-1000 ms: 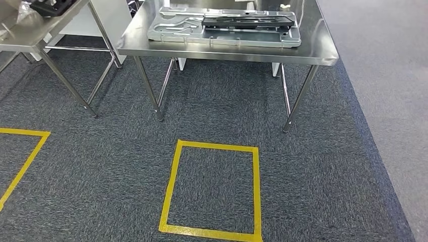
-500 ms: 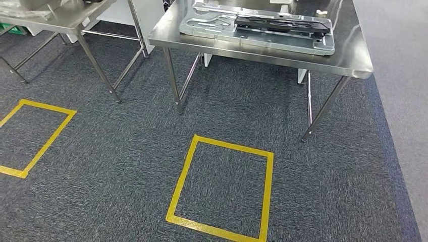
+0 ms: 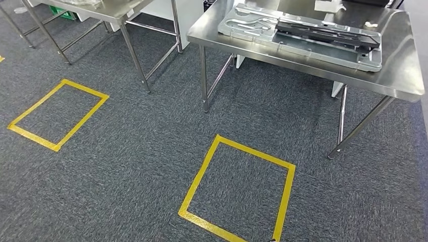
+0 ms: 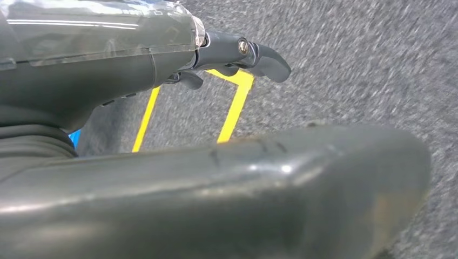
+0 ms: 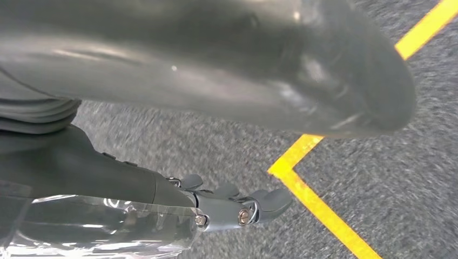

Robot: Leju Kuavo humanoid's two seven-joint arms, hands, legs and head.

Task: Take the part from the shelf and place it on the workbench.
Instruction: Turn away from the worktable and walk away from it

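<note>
A yellow tape square [image 3: 237,194] is seen on the dark carpet [image 3: 126,151] at six o'clock; a second tape square [image 3: 58,114] is marked at nine o'clock.

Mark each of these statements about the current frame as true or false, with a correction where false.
1. A grey metal tray with a black part on it sits on the steel workbench. True.
2. The left hand holds the black part. False: it holds nothing, with carpet and yellow tape beyond its fingers.
3. Yellow tape squares are marked on the carpet. True.
4. The right hand rests on the workbench. False: it hangs above the carpet, near a yellow tape line.
5. A person stands beside the workbench. False: there is no person in these views.
</note>
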